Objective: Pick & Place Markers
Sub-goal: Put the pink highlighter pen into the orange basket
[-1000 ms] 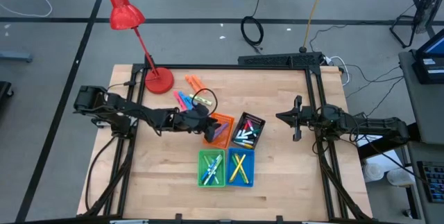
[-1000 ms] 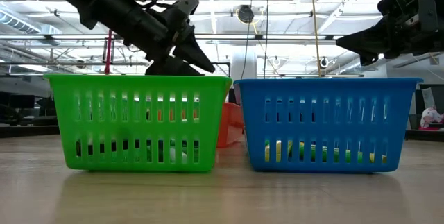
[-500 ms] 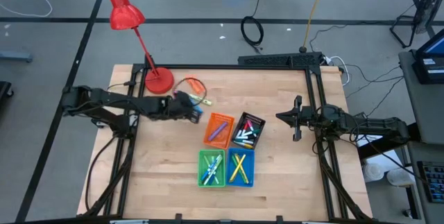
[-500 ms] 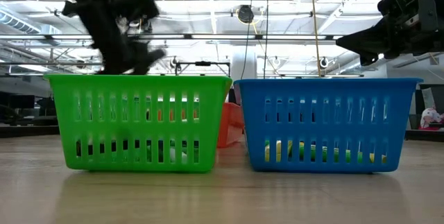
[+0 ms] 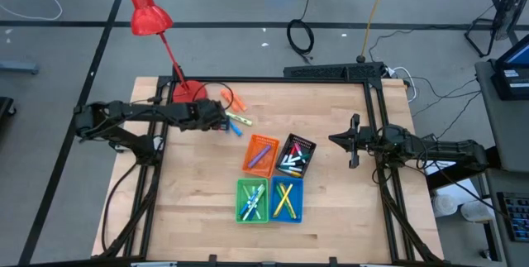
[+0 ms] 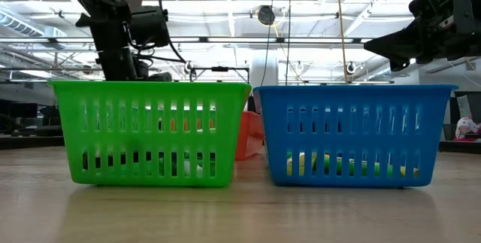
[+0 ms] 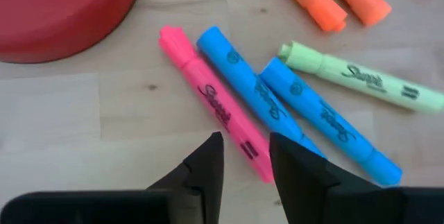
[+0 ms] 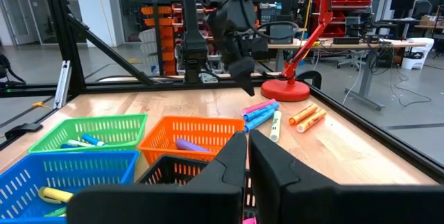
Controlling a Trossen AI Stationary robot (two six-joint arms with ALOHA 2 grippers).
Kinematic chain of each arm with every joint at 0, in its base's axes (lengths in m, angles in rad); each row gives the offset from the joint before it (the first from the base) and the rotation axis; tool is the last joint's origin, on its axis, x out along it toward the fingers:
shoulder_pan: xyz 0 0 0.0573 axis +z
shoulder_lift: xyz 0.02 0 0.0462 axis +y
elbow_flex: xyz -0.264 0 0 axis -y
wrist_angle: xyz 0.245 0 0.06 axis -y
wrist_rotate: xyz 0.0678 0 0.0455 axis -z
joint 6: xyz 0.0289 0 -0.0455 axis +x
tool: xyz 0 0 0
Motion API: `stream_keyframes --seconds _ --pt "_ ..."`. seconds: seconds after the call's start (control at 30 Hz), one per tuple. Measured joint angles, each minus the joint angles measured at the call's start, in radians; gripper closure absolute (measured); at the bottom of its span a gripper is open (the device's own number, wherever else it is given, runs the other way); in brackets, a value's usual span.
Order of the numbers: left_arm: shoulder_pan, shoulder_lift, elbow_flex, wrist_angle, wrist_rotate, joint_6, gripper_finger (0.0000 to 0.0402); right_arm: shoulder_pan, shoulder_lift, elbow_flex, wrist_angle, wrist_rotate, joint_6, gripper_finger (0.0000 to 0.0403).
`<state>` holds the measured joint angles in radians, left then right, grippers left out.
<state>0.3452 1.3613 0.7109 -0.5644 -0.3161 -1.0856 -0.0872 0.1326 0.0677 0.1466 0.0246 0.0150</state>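
Markers (image 7: 277, 92) lie loose on the wood by the red lamp base (image 7: 62, 9); we see the left gripper (image 7: 246, 161) spread narrowly above the pink marker (image 7: 208, 96), gripping nothing; right gripper (image 8: 248, 158) waits pressed together.

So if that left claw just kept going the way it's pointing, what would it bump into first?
Most likely the pink marker: the left gripper hangs over it with its fingers apart either side, though how far off it hangs is unclear.
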Motion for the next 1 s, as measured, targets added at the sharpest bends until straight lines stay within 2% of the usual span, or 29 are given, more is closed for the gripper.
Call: stream_keyframes --seconds 0.27,0.5,0.7,1.0 --pt "0.041 0.003 0.0 0.012 0.0 0.011 0.0232 0.0 0.0 0.0 0.0 0.0 0.0 0.0394" --pt "0.042 0.075 0.001 0.07 0.001 0.037 0.0207 0.0 0.0 0.0 0.0 0.0 0.0 0.0394" --pt "0.068 0.133 0.001 0.065 0.001 0.029 0.0222 0.0 0.0 0.0 0.0 0.0 0.0 0.0394" --pt "0.078 0.145 0.001 0.058 0.009 0.069 0.0261 0.0 0.0 0.0 0.0 0.0 0.0 0.0394"
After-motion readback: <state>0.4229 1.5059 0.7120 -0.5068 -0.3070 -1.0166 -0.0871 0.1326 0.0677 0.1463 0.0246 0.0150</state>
